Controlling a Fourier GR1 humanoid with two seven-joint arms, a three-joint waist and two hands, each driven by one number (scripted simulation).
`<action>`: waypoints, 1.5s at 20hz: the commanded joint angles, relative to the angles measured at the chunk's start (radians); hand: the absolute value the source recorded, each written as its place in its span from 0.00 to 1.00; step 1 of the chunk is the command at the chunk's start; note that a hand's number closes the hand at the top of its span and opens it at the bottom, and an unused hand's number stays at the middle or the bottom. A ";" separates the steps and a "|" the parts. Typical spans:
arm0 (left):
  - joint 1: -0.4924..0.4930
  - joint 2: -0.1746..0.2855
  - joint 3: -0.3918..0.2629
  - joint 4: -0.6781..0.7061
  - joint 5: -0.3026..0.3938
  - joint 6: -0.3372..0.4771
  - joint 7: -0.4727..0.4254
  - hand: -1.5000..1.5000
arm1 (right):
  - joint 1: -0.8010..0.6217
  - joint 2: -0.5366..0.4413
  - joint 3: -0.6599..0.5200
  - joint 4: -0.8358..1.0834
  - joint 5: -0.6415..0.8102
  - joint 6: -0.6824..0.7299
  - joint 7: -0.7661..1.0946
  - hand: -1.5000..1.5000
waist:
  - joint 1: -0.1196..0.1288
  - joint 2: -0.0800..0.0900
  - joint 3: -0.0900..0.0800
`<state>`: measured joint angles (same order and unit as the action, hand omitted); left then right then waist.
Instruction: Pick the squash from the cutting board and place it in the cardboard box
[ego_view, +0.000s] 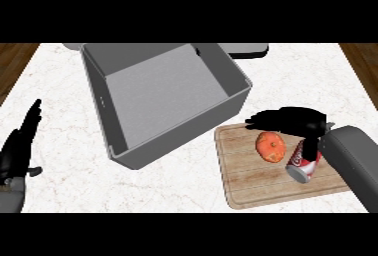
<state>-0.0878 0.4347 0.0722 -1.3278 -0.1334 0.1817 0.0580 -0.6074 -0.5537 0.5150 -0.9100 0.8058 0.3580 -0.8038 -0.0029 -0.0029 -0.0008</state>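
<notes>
An orange squash (271, 147) lies on the wooden cutting board (247, 185) at the right. My right hand (291, 120) hovers just above and behind it, fingers stretched left and relaxed, thumb hanging down beside the squash; nothing is held. A large grey open box (225, 67) stands left of the board, its inside bare. My left hand (20, 145) rests open at the left edge, fingers pointing up.
A red soda can (304, 162) lies on the board right beside the squash, under my right forearm. A grey object (247, 50) sits behind the box at the counter's far edge. Wooden floor shows past the white marble counter's sides.
</notes>
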 joint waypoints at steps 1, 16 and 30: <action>0.022 -0.043 -0.008 0.029 -0.035 0.016 -0.046 0.50 | 0.029 -0.046 -0.026 -0.093 0.026 0.107 0.007 0.00 | 0.001 0.001 0.000; 0.007 -0.054 0.042 -0.022 -0.039 -0.026 0.014 0.50 | 0.075 0.156 -0.133 0.009 0.149 -0.228 0.071 1.00 | 0.005 0.001 0.001; 0.052 -0.002 0.098 0.019 -0.022 -0.047 -0.016 0.50 | 0.130 0.380 -0.356 -0.078 0.237 -0.509 1.003 1.00 | -0.067 -0.031 -0.006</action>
<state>-0.0536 0.4162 0.1514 -1.3191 -0.1677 0.1476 0.0583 -0.5081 -0.2509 0.1782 -0.9182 0.9855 -0.0517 -0.0605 -0.0664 -0.0350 -0.0129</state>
